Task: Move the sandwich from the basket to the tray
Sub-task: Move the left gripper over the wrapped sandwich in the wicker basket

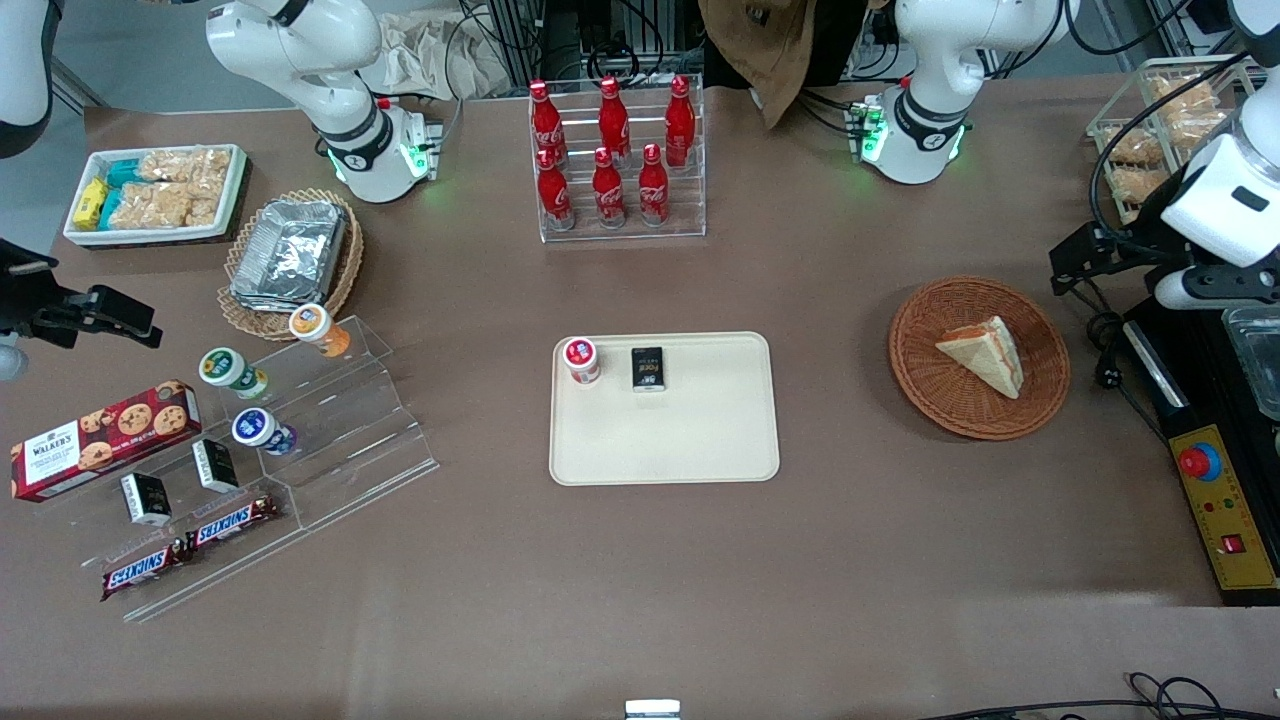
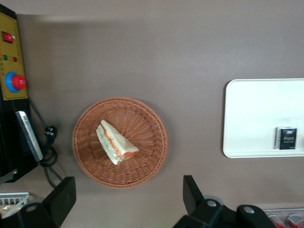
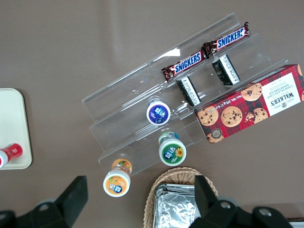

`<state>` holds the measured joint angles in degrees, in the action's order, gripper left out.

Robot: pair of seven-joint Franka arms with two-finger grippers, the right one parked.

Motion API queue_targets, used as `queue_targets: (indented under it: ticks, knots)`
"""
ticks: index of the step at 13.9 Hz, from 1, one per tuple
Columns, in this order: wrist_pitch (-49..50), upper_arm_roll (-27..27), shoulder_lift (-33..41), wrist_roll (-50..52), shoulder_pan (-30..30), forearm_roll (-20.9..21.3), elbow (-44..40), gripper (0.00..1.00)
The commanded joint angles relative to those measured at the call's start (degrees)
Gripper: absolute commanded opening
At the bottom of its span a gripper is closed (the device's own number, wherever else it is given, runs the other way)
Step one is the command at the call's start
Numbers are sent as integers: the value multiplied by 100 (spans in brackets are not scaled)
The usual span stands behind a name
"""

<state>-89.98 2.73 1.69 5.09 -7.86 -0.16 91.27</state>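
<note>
- Lying flat in the round brown basket (image 1: 915, 350) is the sandwich (image 1: 985, 354), a white bread wedge with orange and green showing along its cut edge.
- The sandwich sits near the middle of the basket, and nothing else is in there with it.
- The basket rests on the brown counter (image 1: 850, 560), toward the working arm's end.
- The hand (image 1: 1075, 265) hangs in the air above the counter, just beside the basket and a bit farther from the front camera than the basket is.
- In the wrist view the hand (image 2: 128, 190) has its two black fingers (image 2: 61, 199) spread wide apart, and it holds nothing.
- The fingers do not touch the sandwich or the basket.
- The cream tray (image 1: 700, 440) lies flat near the middle of the counter, well apart from the basket.
- On the tray stands a little cup with a red lid (image 1: 581, 360), and just beside it is a small black packet (image 1: 648, 368). Both are at the tray edge farther from the front camera.
- The rest of the tray is bare.
- A clear rack of red bottles (image 1: 615, 160) stands farther from the front camera than the tray.
- A yellow box with a red button (image 1: 1225, 505) sits at the working arm's end of the counter, near the basket.
</note>
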Motion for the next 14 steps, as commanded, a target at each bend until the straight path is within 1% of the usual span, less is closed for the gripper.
queue_targets:
  ticks: [1, 3, 4, 6, 8, 10, 11, 14]
  knots:
    - [139, -19, -107, -17, 100, 174, -144, 100]
    - [147, -10, -125, 183, 145, 192, -109, 100]
    - [148, -18, -125, 420, 145, 366, -13, 100]
    - [139, -19, -169, 1306, 145, 386, 92, 100]
    - [42, -10, -117, 1739, 145, 446, 486, 100]
    - [-289, 78, 154, 2230, 153, 473, 1223, 100]
    - [-736, 174, 295, 2537, 232, 473, 1697, 100]
    - [-2308, 166, 743, 3399, 303, 491, 3261, 100]
